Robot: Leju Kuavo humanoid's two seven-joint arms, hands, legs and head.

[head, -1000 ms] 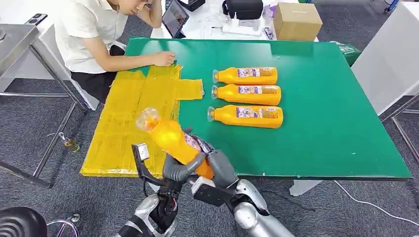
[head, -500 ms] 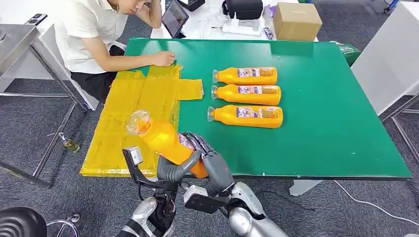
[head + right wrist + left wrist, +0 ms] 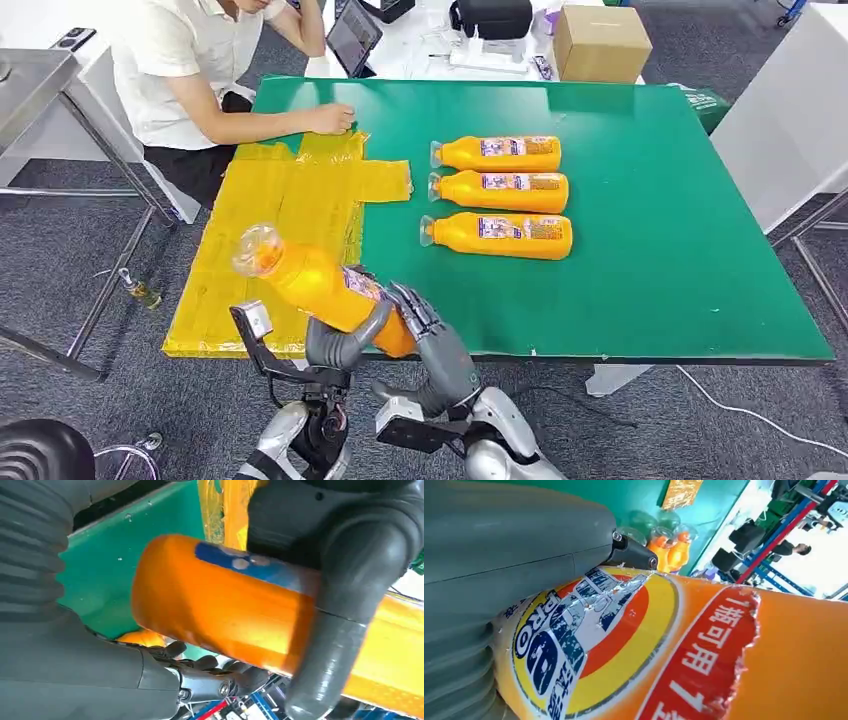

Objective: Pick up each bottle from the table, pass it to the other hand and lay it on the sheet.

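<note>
Four orange bottles show in the head view, spread over a wide green tabletop. Next in size, a person in a white shirt sits at the far left corner, one hand resting on the tabletop edge. A yellow sheet covers the left part of the tabletop, reaching its near edge. A brown box stands beyond the far edge, with a tablet to its left. Three bottles lie on their sides in a row near the middle of the green surface, just beside one another, caps pointing toward the sheet. The fourth, held bottle is up in the air over the near edge of the sheet, tilted, its clear cap end pointing away to the left. The left hand grasps it, its thick grey thumb wrapped across the body. The right hand is at the bottle's base end; its dark fingers lie alongside, partly spread, and whether they actually grip cannot be told. The left wrist view shows the bottle's torn label up close.
</note>
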